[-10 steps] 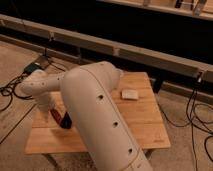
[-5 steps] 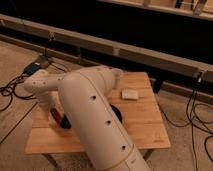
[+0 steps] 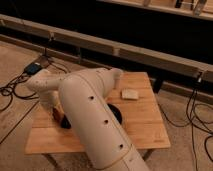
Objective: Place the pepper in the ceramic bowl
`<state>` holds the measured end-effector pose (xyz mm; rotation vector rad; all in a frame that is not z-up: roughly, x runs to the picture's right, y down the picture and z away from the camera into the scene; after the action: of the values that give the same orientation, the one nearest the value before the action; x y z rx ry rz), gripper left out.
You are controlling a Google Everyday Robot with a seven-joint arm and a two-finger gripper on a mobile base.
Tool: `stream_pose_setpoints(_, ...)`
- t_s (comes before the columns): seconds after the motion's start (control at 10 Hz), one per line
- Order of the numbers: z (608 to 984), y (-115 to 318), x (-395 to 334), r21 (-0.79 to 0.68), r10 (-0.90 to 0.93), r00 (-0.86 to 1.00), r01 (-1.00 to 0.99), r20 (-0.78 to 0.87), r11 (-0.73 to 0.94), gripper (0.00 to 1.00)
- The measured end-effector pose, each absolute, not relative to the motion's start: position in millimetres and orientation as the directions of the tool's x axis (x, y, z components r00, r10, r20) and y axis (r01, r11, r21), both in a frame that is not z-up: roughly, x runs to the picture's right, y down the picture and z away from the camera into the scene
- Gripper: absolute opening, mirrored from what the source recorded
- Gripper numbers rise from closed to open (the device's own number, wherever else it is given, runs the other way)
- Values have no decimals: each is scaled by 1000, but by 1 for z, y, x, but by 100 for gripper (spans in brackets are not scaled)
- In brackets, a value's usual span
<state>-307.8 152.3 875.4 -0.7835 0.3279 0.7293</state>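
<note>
The arm (image 3: 95,122) fills the middle of the shot, its big white link slanting up across the counter (image 3: 145,131), and the forearm hooks back down to the left. The gripper (image 3: 62,120) sits low over the left part of the counter, close by a dark lump on the wood, much where it was a second ago. Whether the jaws are spread or pressed together, I cannot tell; the wrist and shadow hide them.

What has changed is the arm's lean. Over the last second the thick link has eased over a touch, and now a dark curved edge shows just to its right: that's the bowl (image 3: 116,116), sitting mid-counter, mostly still hidden behind the arm. A second ago it was covered almost entirely.

And the pepper (image 3: 58,115)? There's that small dark lump tight against the gripper on its right side, and I read that as it. It is touching or nearly touching the gripper, but held or simply lying on the counter, I cannot say. It is clearly not in the bowl; the two are well apart, with the arm between them.

The pale block (image 3: 130,93) rests untouched toward the far right of the counter.

So my read: this is the pickup end of the job, the carry to the bowl not yet begun.
</note>
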Motion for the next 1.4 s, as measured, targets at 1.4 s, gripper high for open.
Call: stream_pose_setpoints(1.4,814,31,-101,-118,746,278,-958,-604,262,0)
